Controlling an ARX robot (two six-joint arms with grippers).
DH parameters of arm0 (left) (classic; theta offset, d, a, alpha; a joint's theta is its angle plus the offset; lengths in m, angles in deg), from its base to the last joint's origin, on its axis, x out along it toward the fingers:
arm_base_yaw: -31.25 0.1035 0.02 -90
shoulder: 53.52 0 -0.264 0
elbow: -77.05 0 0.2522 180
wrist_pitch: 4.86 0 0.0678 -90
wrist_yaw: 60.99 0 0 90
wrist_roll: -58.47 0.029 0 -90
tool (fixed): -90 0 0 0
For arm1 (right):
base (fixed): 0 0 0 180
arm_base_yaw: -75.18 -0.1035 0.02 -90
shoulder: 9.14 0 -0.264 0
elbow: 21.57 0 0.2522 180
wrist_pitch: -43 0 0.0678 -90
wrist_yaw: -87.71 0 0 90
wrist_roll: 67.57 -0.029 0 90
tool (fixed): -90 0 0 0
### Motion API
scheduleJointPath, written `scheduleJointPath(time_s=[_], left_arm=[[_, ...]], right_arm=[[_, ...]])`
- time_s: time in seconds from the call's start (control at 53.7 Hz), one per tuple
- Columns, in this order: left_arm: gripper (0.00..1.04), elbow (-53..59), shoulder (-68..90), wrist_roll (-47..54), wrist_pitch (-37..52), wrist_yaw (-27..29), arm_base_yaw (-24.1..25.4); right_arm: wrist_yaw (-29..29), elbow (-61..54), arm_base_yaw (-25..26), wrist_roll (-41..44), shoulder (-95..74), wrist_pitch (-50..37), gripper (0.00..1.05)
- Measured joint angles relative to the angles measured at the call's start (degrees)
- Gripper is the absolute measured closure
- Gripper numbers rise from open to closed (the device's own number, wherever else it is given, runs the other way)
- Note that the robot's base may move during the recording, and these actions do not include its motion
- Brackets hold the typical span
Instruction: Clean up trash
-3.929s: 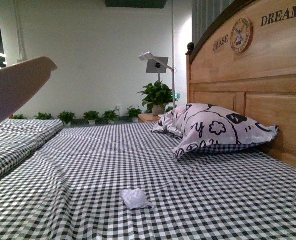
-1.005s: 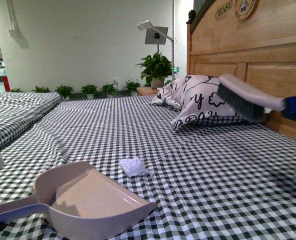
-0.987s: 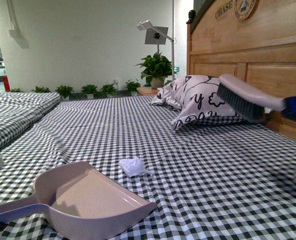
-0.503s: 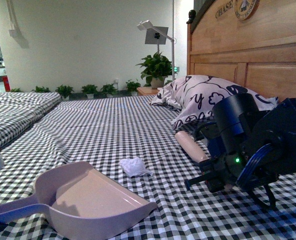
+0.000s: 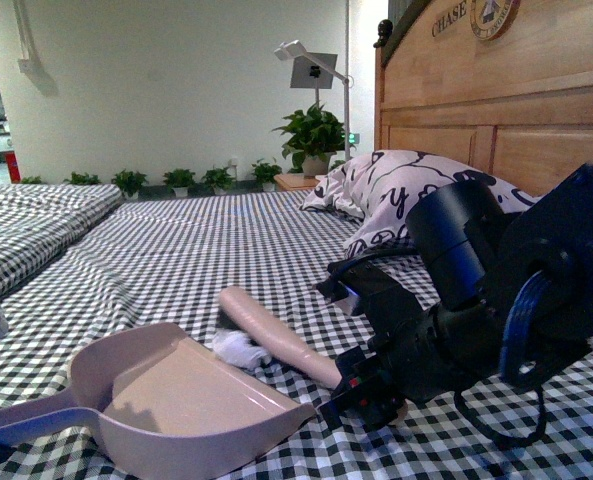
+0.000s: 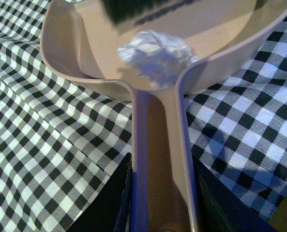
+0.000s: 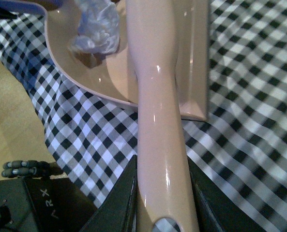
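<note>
The pinkish dustpan (image 5: 166,400) rests on the checked bedspread at the front left. My left gripper (image 6: 160,203) is shut on its handle (image 6: 158,145); part of it shows at the left edge of the front view. My right gripper (image 5: 361,395) is shut on the brush (image 5: 281,340) by its pale handle (image 7: 158,96). The brush head lies at the pan's mouth, its dark bristles (image 6: 138,9) over the pan. The trash, a small crumpled white wad (image 5: 238,347), sits at the pan's open edge against the brush. It shows on the pan's floor in both wrist views (image 6: 155,53) (image 7: 97,26).
A black-and-white patterned pillow (image 5: 396,195) leans at the wooden headboard (image 5: 496,110) on the right. A second checked bed (image 5: 36,230) stands to the left. Potted plants (image 5: 314,190) and a lamp stand beyond the bed. The bed edge and wooden floor (image 7: 12,125) show beside the pan.
My right arm came down from by the headboard and swept the brush left across the bedspread. The wad moved left with it, from open bedspread to the pan's mouth. The dustpan stayed put.
</note>
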Motion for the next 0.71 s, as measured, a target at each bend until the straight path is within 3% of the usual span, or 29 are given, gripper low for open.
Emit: scheduleJointPath(time_s=[0.186,0.298,0.391,0.577,0.708], left_arm=[[0.76,0.0,0.0,0.04,0.0,0.02,0.0],[0.76,0.0,0.0,0.09,0.0,0.02,0.0],[0.76,0.0,0.02,0.13,0.0,-0.02,0.0],[0.76,5.4,-0.35,-20.59,26.38,6.14,-0.09],[0.76,6.91,-3.69,-31.26,30.91,10.8,-0.22]], right_arm=[[3.96,-0.02,7.63,1.36,3.39,-2.51,0.83],[7.91,-2.27,10.21,-0.33,4.31,-9.44,0.83],[11.28,-7.45,14.64,-7.52,6.91,-20.5,0.83],[6.97,-18.86,26.05,-20.83,18.71,-28.76,0.83],[1.01,-25.53,30.51,-26.84,29.35,-28.7,0.83]])
